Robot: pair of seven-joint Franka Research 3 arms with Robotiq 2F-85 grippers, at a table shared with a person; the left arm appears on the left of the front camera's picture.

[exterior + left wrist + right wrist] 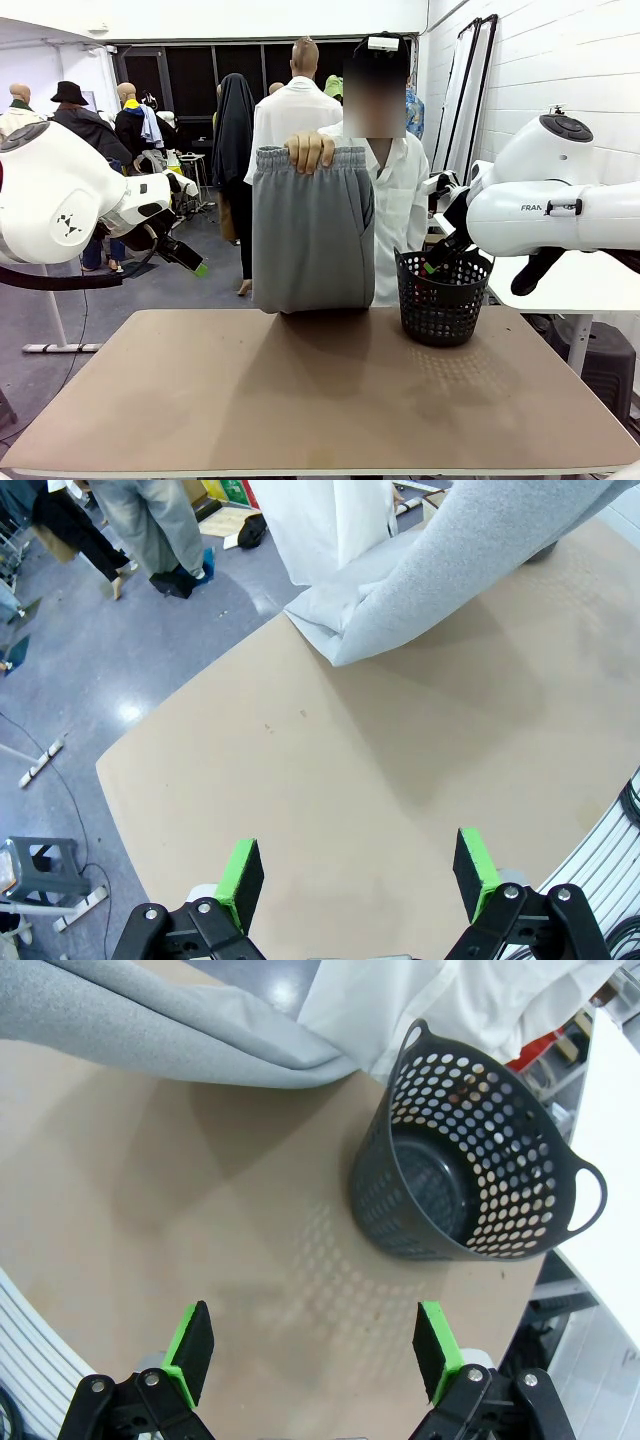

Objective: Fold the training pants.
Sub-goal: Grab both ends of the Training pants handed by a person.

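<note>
A person at the far side holds the light grey training pants (312, 235) up by the waistband with one hand (309, 151); the lower fold hangs above the table's far part. The pants also hang at the top of the left wrist view (470, 565) and the right wrist view (150, 1025). My left gripper (192, 258) hovers off the table's left side, open, green pads (240, 880) wide apart over bare tabletop. My right gripper (440, 258) hangs by the basket's rim, open, its pads (432, 1345) spread above the table.
A black perforated basket (442, 296) stands on the brown table (320, 400) at the back right, empty inside (470, 1175). A white table (590, 280) stands to the right. Other people stand on the floor behind.
</note>
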